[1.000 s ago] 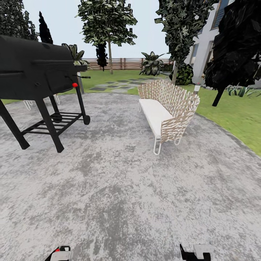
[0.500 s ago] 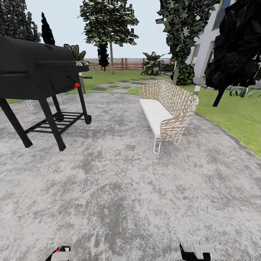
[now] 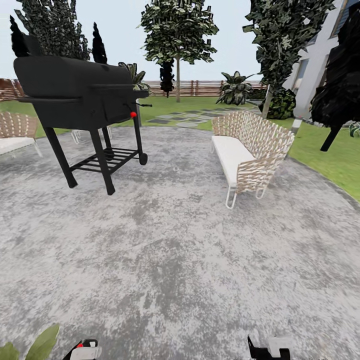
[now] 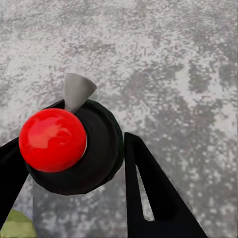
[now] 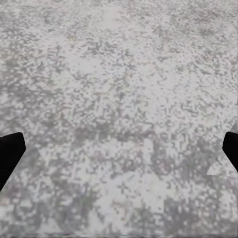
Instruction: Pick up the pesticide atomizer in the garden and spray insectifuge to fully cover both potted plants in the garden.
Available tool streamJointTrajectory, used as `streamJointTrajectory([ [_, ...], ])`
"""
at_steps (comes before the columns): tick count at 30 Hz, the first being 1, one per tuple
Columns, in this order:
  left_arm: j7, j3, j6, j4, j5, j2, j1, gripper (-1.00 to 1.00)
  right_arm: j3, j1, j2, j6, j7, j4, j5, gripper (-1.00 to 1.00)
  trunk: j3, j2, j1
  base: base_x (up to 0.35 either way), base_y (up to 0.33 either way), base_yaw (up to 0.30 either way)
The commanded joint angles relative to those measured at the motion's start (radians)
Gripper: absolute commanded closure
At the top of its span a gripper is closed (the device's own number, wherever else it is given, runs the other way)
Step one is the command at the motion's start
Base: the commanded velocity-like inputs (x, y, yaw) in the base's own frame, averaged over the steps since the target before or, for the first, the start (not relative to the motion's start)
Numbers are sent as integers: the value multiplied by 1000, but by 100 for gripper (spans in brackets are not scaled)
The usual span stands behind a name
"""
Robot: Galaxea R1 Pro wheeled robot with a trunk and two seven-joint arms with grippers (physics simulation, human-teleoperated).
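Out on the round grey mottled patio (image 3: pixel 175 250), the robot is standing with both arms low. One big black barrel grill (image 3: pixel 80 92) on four legs is standing to the left, a single red knob (image 3: pixel 133 114) showing on its side. I am counting two woven wicker benches with white cushions: one (image 3: pixel 247 152) right of centre near the patio's edge, another (image 3: pixel 15 132) just peeking in at the far left. Beyond them, green lawn (image 3: pixel 170 104) is running back past pale stepping stones (image 3: pixel 187 117) to one brown slatted wooden fence (image 3: pixel 205 88), with several tall dark trees (image 3: pixel 177 30) in front of it.

Down at the near edge, a couple of pointed green leaves (image 3: pixel 35 345) are poking in at the left corner, just beside the left gripper (image 3: pixel 82 350); whether they belong to a potted plant I cannot tell.

The wrist camera is showing that left gripper (image 4: pixel 74 163) pinching the pesticide atomizer (image 4: pixel 79 148): one black round body, one glossy red ball cap, one grey cone nozzle, and two black fingers (image 4: pixel 148 193) pressing in on either side of it, over the stone.

The right gripper (image 3: pixel 270 348) is hanging over bare patio, its two dark fingertips (image 5: pixel 10 153) spread wide apart, gripping nothing.
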Motion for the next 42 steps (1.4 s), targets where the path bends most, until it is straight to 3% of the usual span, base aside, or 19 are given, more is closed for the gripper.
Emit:
streamJointTrajectory([
  [1, -4, 9, -3, 1, -10, -1, -1, 100, 0, 0, 0, -3, 0, 0, 0, -100, -1, 0, -1, -312, -80, 276],
  [14, -4, 8, -3, 1, -11, 0, -1, 100, 0, 0, 2, -3, 0, 1, 0, -100, -1, 0, -1, -313, -57, 262],
  [34, -4, 8, -5, 1, -11, -1, -1, 100, 0, 0, 0, -3, 0, 0, 0, -100, -1, 0, -1, -295, -148, 18],
  [42, -4, 8, -5, 1, -10, 0, -1, 100, 0, 0, 2, -3, 0, 0, 0, -100, 2, 0, -1, -305, 77, 232],
])
